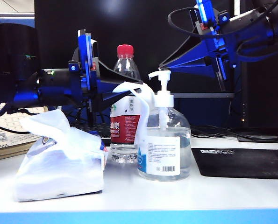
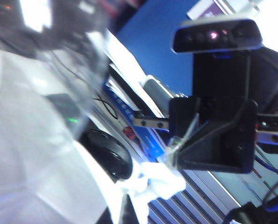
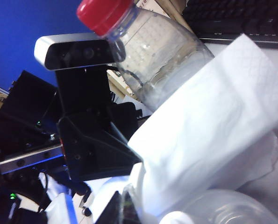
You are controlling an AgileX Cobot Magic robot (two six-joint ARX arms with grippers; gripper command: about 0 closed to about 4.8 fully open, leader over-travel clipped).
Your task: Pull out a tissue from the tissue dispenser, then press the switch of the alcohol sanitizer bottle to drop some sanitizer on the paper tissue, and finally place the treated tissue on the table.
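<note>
**Tissue held up beside the pump**

Nearest the camera is the counter (image 1: 223, 196), flat and white with a light blue front edge. On it, to the left, sits the tissue dispenser (image 1: 59, 172), a soft, puffy white plastic pack with crumpled paper sticking out of the top.

Just right of the pack stands the alcohol sanitizer bottle (image 1: 164, 149). It is squat, round and clear, with see-through gel inside and a white barcode label. Its switch (image 1: 163, 86) is a white plastic pump with a thin nozzle that points left.

The tissue (image 1: 139, 107) is thin, soft and white. It hangs long-ways down, touching the left side of the sanitizer bottle, with its top just left of and a little below the nozzle. The left end effector (image 1: 117, 91) is clamped together on the top of the tissue and reaches in from the left.

The right end effector (image 1: 169, 65) hangs above and just right of the pump head. Its tips look pressed together with nothing in them. This arm is the nearer one to the switch, so I think it must come straight down on the pump.

Behind stands a red-capped water bottle (image 1: 124, 112), tall, slim and hard. A black mouse pad (image 1: 241, 163) lies on the right.
</note>
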